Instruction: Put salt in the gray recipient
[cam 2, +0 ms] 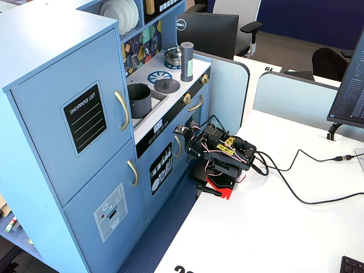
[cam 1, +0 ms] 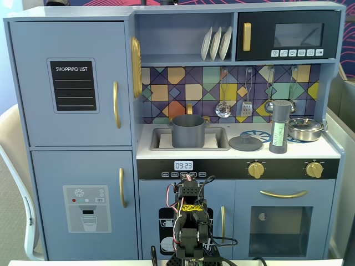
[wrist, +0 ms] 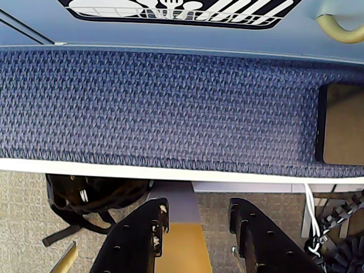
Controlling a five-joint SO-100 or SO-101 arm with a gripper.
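Toy kitchen (cam 1: 77, 183), pale blue, fills the frame in a fixed view; seen at an angle on the left of the frame in the other fixed view.

Salt shaker (cam 1: 280, 127): tall, dark gray, pale green label, standing upright on the counter (cam 1: 327, 149), right of centre in that view. Just to its right, a shiny steel pan (cam 1: 305, 128). To its left a flat gray lid (cam 1: 246, 143) with a knob lies on the counter, near the shaker but apart from it.

Gray pot (cam 1: 188, 130): matte, straight-sided, sitting in the sink (cam 1: 222, 145) at centre frame, upright. Well apart from the shaker, with the lid between them. In the other fixed view the pot (cam 2: 139, 100) shows mid-left and the shaker (cam 2: 186, 61) near the top centre.

Arm (cam 1: 189, 221): folded low at the bottom centre of the frame, in front of the lower cabinet doors. In the angled fixed view it sits on the edge of a white table (cam 2: 273, 239), cables trailing right.

Gripper (wrist: 197, 219): wrist view shows both black fingers (wrist: 149, 227) entering from the bottom edge, spread apart with a clear gap, nothing between them. Beyond them, blue textured carpet (wrist: 170, 108) and the base of the toy kitchen along the top edge. A dark bag (wrist: 91, 196) lies on the floor at lower left.
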